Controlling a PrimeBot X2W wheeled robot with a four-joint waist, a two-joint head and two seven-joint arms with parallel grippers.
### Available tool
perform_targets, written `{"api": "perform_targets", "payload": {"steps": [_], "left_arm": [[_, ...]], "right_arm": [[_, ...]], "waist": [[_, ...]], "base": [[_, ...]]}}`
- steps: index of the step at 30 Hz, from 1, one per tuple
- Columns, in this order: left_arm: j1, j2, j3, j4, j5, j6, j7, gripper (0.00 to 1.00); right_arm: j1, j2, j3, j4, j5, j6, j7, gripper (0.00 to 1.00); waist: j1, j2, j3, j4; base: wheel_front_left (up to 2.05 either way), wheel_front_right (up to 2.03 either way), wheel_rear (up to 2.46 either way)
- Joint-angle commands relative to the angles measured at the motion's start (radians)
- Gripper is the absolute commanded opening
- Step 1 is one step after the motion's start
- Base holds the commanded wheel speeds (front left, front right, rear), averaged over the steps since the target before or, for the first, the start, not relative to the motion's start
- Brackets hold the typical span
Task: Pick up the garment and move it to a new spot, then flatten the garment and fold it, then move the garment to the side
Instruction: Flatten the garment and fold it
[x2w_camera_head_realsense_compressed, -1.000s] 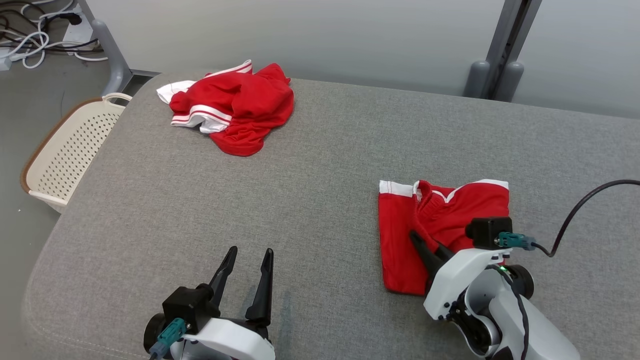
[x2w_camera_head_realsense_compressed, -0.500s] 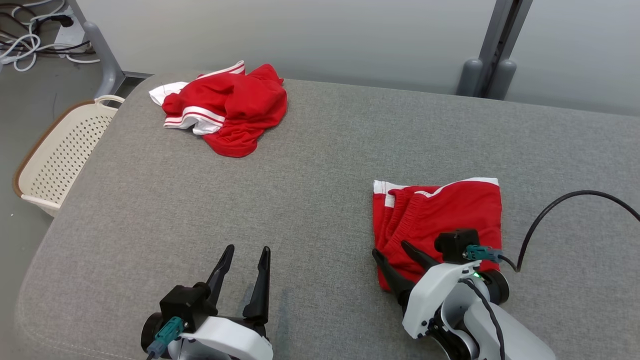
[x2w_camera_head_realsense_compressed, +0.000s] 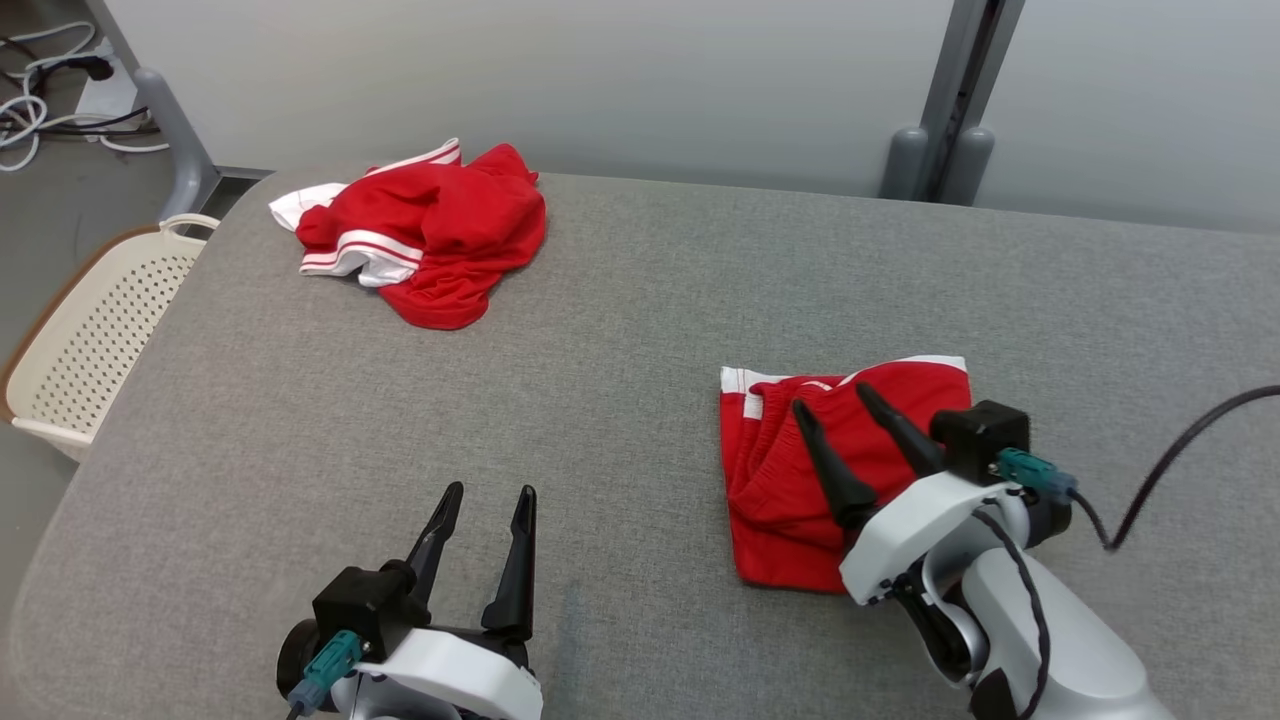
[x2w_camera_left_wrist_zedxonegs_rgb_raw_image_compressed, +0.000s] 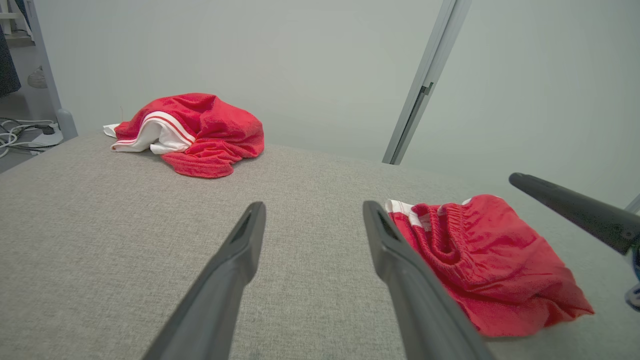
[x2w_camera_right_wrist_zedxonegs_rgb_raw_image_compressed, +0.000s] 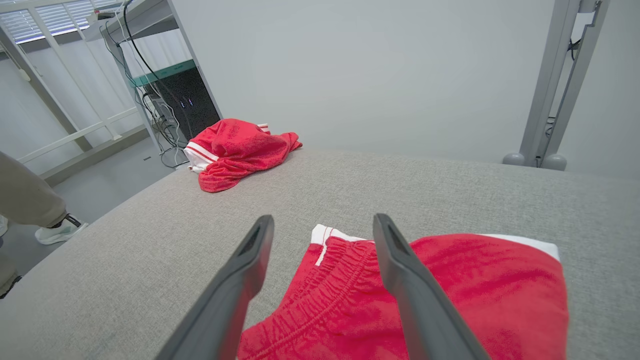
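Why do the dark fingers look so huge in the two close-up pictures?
Left wrist view: the left gripper sits close to a wide-angle lens, so it looms. Right wrist view: the right gripper likewise. Head view: soft even light, no glare on the folded garment.

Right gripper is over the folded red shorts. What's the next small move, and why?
Probably raise the right gripper and move it away from the folded red shorts. Its fingers are spread, hold nothing and hover above the fabric. The shorts already lie folded on the grey table, so moving the gripper clear seems to be what's left.
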Motion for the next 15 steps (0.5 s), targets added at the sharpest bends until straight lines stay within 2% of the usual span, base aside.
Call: {"api": "perform_targets", "payload": {"steps": [1,3,9,11,15], "left_arm": [[-0.006,0.004,0.004,-0.01,0.013,0.0,-0.002,1.0],[-0.006,0.004,0.004,-0.013,0.013,0.001,-0.002,1.0],[-0.006,0.004,0.011,-0.029,0.016,0.006,-0.002,1.0],[0.003,0.004,0.015,-0.034,0.02,0.009,-0.002,1.0],[0.019,0.004,0.032,-0.044,0.026,0.011,-0.002,1.0]], "right_arm": [[0.013,-0.008,-0.035,-0.018,-0.032,0.0,-0.016,1.0],[0.022,-0.009,-0.056,-0.029,-0.047,0.0,-0.019,1.0],[0.094,-0.009,-0.21,-0.134,-0.151,0.0,-0.03,1.0],[0.151,-0.005,-0.293,-0.211,-0.199,0.0,-0.031,1.0],[0.251,0.0,-0.38,-0.313,-0.267,0.0,-0.031,1.0]], "waist": [[0.0,0.0,-0.005,-0.009],[0.0,0.0,-0.006,-0.012],[0.0,0.0,-0.016,-0.037],[0.0,0.0,-0.023,-0.046],[0.0,0.0,-0.035,-0.059]], "base": [[0.0,0.0,0.0],[0.0,0.0,0.0],[0.0,0.0,0.0],[0.0,0.0,0.0],[0.0,0.0,0.0]]}}
